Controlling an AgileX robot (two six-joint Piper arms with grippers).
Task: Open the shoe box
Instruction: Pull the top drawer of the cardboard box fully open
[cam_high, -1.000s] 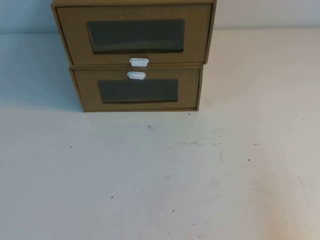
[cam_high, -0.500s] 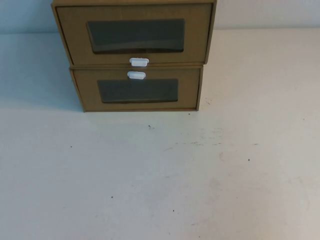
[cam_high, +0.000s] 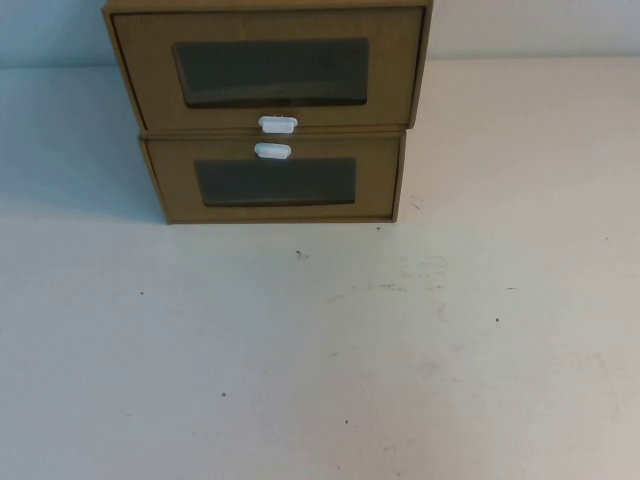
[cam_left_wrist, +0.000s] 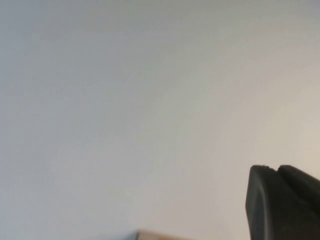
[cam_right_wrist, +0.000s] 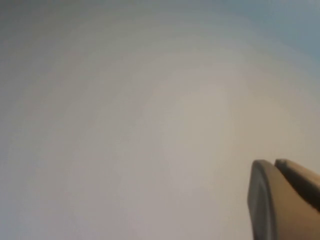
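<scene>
The fingers (cam_left_wrist: 262, 200) of the left gripper (cam_left_wrist: 276, 170) lie pressed together, two dark pads with only a thin seam between them, in the lower right corner of the left wrist frame. Behind them is a pale, blank surface. The fingers (cam_right_wrist: 260, 200) of the right gripper (cam_right_wrist: 274, 164) are likewise closed on nothing, a grey pair in the lower right corner of the right wrist frame against a plain, pale background. Neither gripper touches anything that can be seen.

Two brown cardboard boxes stand stacked at the top centre of the high frame, on the far part of the white table (cam_high: 320, 350). The upper shoe box (cam_high: 145, 70) rests squarely on the lower shoe box (cam_high: 175, 185). The top edge of the upper box is cut off by the frame. Each box has a dark rectangular window in its front. A small white pull tab (cam_high: 278, 124) sits at the bottom edge of the upper front, and a second white tab (cam_high: 272, 150) sits at the top edge of the lower front, so the two are just apart at the seam between the boxes. Both fronts sit closed and flush with their frames. The tabletop before them shows small dark specks and faint scuffs.
</scene>
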